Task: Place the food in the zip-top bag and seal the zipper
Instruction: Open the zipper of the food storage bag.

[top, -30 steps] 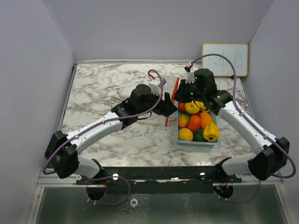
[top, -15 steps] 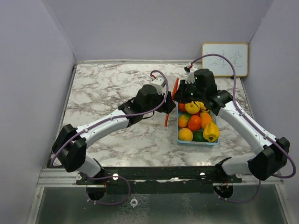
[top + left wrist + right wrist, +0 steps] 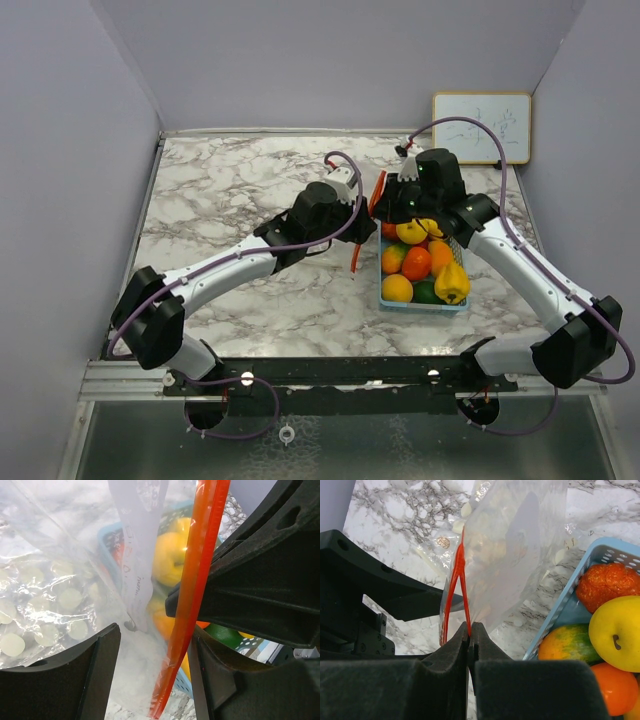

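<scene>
Desk (image 3: pixel 225 190): marbled top with both arms reaching in from the near edge and meeting right of its middle.
Basket (image 3: pixel 425 306): blue, on the right half of the desk, about midway between the near and far edges.
Food (image 3: pixel 417 262): piled in the basket, small white round pieces in the bag.
Pieces in the top view: orange (image 3: pixel 397 288) at the near left corner of the basket, yellow pepper (image 3: pixel 452 283) at the near right, tomato (image 3: pixel 416 263) in the middle, a dark green piece (image 3: pixel 427 293) between orange and pepper.
Pieces in the right wrist view: a yellow fruit (image 3: pixel 617 630), a bumpy red-orange piece (image 3: pixel 609 582) and a green-orange piece (image 3: pixel 565 645) lie against the basket wall.
Bag (image 3: pixel 512 550): clear, lifted off the desk just beside the far left corner of the basket, hanging between the two grippers.
Zipper (image 3: pixel 197 590): an orange-red strip along the bag mouth, its halves parted above the pinch in the right wrist view.
Right gripper (image 3: pixel 470 628): fingers pressed together, pinching the zipper strip.
Left gripper (image 3: pixel 152 640): fingers spread, with the zipper passing between them close against the right-hand finger (image 3: pixel 235 690); the other finger (image 3: pixel 75 680) is apart from it.
Whiteboard (image 3: pixel 481 127): propped at the far right corner.
</scene>
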Available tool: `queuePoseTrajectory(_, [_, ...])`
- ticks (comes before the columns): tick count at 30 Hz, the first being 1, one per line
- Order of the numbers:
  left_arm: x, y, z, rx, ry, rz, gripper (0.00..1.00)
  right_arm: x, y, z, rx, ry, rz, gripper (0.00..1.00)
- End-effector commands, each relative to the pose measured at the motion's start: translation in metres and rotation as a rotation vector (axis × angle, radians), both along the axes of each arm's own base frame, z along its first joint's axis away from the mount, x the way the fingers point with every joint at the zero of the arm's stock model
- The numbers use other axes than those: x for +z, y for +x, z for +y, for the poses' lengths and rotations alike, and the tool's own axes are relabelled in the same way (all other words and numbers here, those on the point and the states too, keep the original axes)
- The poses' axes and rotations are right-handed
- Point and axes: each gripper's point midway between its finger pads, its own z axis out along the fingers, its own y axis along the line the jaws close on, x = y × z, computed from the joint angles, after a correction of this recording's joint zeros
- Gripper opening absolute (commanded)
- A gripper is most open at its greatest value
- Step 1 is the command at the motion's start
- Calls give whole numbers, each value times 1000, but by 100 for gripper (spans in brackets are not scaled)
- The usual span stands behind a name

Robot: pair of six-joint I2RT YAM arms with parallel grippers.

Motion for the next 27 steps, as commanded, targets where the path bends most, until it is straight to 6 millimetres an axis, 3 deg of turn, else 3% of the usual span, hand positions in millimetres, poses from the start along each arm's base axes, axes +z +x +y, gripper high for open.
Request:
queuePoseTrajectory(1, [25,6,14,46,-22,-64,57,19,-6,-4,4,-2,-41,2])
queuePoseTrajectory(10, [23,15,34,88,-19,-63,57,17,-12,-11,-1,-25,-34,2])
queuePoseTrajectory(20, [25,16,36,89,-57,-55,57,12,-14,-17,-17,-60,-19,2])
queuePoseTrajectory(27, [51,9,24,8,-185,-49,62,13,-15,-17,-12,-55,-21,2])
